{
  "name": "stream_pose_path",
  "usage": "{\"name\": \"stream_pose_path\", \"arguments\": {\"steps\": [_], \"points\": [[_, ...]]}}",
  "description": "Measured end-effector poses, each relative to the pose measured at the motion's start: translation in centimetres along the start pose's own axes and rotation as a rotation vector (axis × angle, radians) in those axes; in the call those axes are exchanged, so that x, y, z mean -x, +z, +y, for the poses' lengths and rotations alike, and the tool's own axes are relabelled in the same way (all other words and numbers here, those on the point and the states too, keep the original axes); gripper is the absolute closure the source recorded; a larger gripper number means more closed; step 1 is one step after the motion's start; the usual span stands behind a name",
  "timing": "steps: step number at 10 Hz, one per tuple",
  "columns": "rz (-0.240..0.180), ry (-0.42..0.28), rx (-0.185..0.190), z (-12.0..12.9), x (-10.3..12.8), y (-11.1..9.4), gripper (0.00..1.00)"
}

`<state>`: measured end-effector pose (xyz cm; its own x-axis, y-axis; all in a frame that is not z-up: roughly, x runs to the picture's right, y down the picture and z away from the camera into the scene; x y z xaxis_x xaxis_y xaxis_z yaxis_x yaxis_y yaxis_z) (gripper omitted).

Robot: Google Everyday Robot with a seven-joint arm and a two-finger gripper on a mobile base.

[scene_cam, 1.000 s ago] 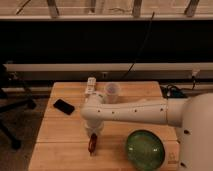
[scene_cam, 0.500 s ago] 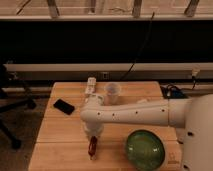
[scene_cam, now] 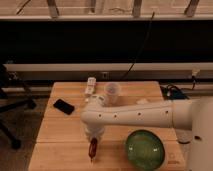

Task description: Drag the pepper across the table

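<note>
The pepper (scene_cam: 92, 148) is a small slender dark red chili lying on the light wooden table (scene_cam: 60, 145) near its front edge, left of the green bowl. My gripper (scene_cam: 93, 137) points down right over the pepper's far end, at the end of my white arm (scene_cam: 135, 115) that reaches in from the right. The arm's wrist hides the fingers, and I cannot tell if they touch the pepper.
A green bowl (scene_cam: 144, 148) sits at the front right. A flat black phone (scene_cam: 64, 106) lies at the left. A clear cup (scene_cam: 113, 91) and a small white object (scene_cam: 90, 86) stand at the back. An office chair (scene_cam: 10, 107) stands left of the table.
The arm and gripper have shifted very slightly; the pepper lies in about the same spot under the gripper.
</note>
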<state>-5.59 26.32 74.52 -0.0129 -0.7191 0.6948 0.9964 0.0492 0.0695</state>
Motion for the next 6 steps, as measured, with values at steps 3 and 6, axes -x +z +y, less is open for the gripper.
{"name": "stream_pose_path", "arguments": {"steps": [3, 6], "points": [[-0.002, 0.001, -0.004, 0.42, -0.61, 0.01, 0.57], [-0.001, 0.000, -0.008, 0.64, -0.84, -0.18, 0.85]]}}
